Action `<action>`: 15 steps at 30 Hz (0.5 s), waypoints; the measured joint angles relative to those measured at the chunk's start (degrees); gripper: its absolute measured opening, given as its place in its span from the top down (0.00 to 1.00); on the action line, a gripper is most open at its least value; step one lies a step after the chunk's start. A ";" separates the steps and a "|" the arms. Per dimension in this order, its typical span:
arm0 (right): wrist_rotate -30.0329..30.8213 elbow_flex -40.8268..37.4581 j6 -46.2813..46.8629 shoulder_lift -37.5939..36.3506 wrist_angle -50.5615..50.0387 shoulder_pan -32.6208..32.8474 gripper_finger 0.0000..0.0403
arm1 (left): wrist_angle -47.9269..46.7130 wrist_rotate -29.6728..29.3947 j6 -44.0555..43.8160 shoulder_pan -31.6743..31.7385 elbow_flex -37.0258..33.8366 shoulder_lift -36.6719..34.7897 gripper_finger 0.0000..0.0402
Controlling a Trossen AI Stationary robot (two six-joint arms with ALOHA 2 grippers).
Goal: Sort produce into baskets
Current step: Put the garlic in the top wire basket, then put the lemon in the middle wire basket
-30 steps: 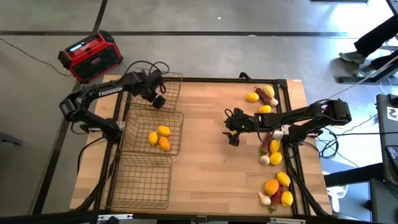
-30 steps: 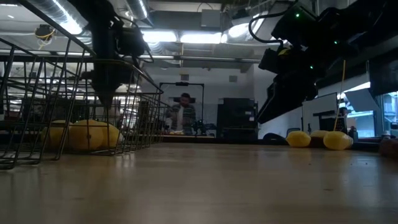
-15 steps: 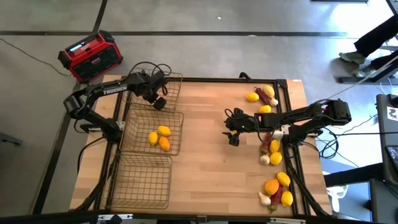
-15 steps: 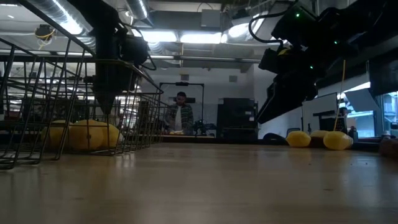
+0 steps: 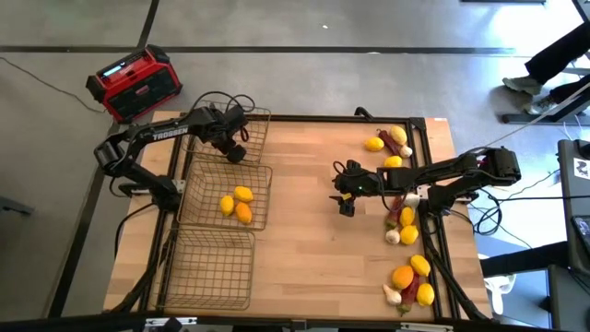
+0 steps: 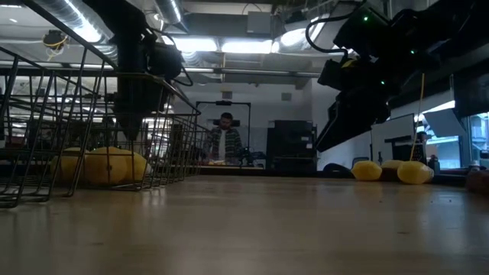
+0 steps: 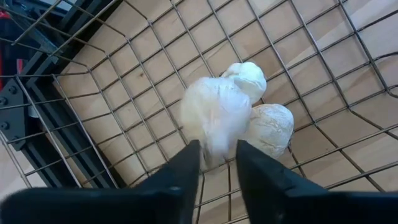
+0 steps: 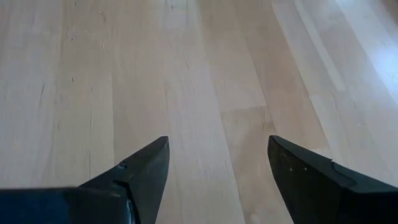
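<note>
Three wire baskets stand in a row along the table's left side. My left gripper (image 5: 236, 150) points down into the far basket (image 5: 256, 124). In its wrist view the fingertips (image 7: 191, 155) stand a little apart. A blurred whitish garlic bulb (image 7: 214, 115) shows just past them, above two more garlic bulbs (image 7: 268, 127) that rest on the basket's mesh floor (image 7: 93, 124). The middle basket (image 5: 260, 184) holds lemons and an orange (image 5: 238, 203). My right gripper (image 5: 344, 201) hangs open over bare wood at the table's middle, nothing between its fingers (image 8: 149, 168). My left gripper comes from above, pointing steeply down. The blurred garlic bulb's near end (image 7: 217, 149) lies between the two fingertips. I cannot tell whether they touch it.
Loose lemons, oranges, garlic and chili lie along the right edge in piles (image 5: 387, 143), (image 5: 403, 226), (image 5: 412, 281). The near basket (image 5: 212, 267) has nothing in it. A red-and-black box (image 5: 134, 83) sits beyond the far left corner. A person (image 6: 223, 141) stands far behind the table.
My left gripper has sunk slightly into the far basket, then kept still.
</note>
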 joint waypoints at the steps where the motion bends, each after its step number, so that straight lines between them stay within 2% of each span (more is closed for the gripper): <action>1: 0.00 0.00 0.00 0.00 0.00 0.01 0.33 | 0.00 0.00 -0.01 0.01 0.00 0.00 0.70; 7: 0.00 0.00 0.00 0.00 0.00 0.00 0.33 | 0.00 0.00 -0.85 -0.01 0.00 -0.02 0.58; 15: 0.00 0.00 0.00 0.00 0.00 0.02 0.33 | -0.23 0.01 -0.64 -0.21 0.13 -3.02 0.59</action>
